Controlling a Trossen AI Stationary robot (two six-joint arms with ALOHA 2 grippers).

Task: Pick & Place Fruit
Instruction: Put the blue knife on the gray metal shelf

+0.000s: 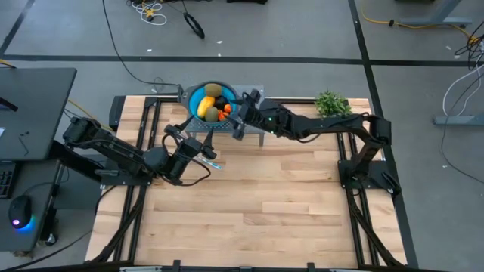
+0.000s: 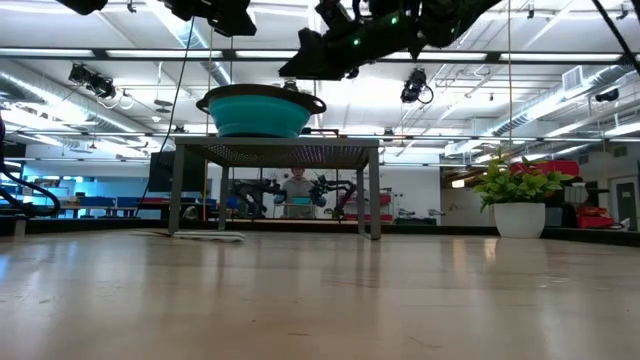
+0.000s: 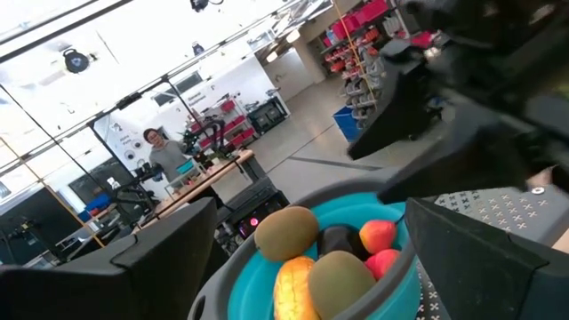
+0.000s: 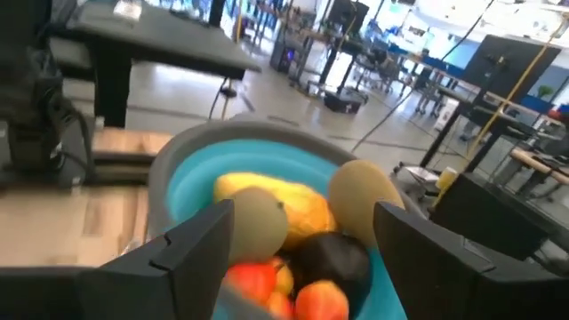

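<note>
Fruit (image 1: 211, 106) fills the teal bowl (image 1: 192, 99) — both arms' open jaws alongside.

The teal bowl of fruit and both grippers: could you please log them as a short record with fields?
bowl: teal bowl on a small metal stand
contents: yellow fruit, two olive-brown ovals, dark ball, orange pieces
left gripper: open, beside the stand
right gripper: open, at the bowl's rim
plant: potted plant, far right edge
</note>
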